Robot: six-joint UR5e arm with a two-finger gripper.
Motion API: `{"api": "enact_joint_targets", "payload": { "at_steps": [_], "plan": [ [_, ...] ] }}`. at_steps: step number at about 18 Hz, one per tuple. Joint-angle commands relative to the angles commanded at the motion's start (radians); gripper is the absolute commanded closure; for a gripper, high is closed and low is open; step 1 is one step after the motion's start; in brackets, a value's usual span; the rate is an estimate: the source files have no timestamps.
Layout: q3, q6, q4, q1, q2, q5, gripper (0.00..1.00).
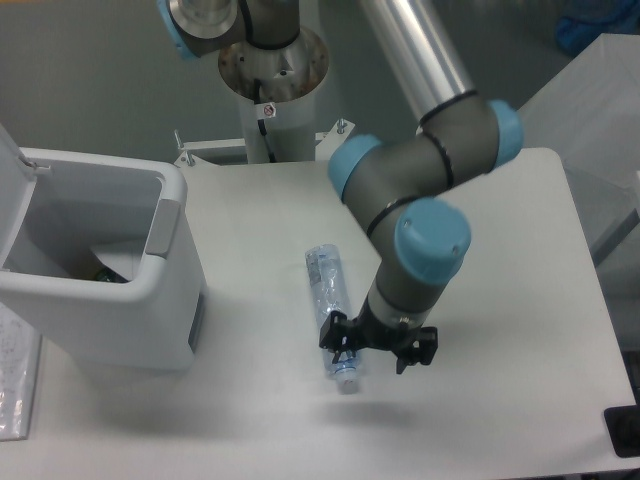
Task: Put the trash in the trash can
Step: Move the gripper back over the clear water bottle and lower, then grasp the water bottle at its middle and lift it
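Observation:
A crushed clear plastic bottle (328, 300) with a bluish label lies on the white table, its white cap (345, 382) pointing to the front edge. My gripper (377, 348) hangs open low over the table at the bottle's cap end. Its left finger (334, 342) overlaps the bottle's lower part and its right finger stands over bare table to the right. Nothing is held. The white trash can (110, 320) stands at the left with its lid up. A small dark-green bit (104, 274) shows in its grey inside, mostly hidden by the wall.
The arm's base column (270, 70) rises behind the table's back edge. A clear sheet (15, 385) lies left of the bin. A black object (623, 430) sits at the front right corner, and a white box (590, 110) stands beyond the right edge.

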Motion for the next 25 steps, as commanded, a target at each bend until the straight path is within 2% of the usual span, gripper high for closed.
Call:
{"api": "enact_joint_targets", "payload": {
  "at_steps": [5,9,14,15,18,21,24,25],
  "plan": [
    [0.008,-0.024,-0.017,-0.031,-0.048,0.048,0.0],
    [0.012,-0.09,-0.015,-0.057,-0.069,0.06,0.0],
    [0.02,-0.095,-0.014,-0.066,-0.088,0.091,0.02],
    [0.02,-0.098,-0.014,-0.067,-0.094,0.101,0.07],
    [0.019,-0.136,-0.014,-0.069,-0.095,0.109,0.37],
    [0.017,-0.143,-0.017,-0.069,-0.095,0.109,0.62],
    [0.015,-0.156,-0.017,-0.069,-0.091,0.109,0.81],
    [0.014,-0.158,-0.021,-0.071,-0.088,0.109,0.85]
  ]
}}
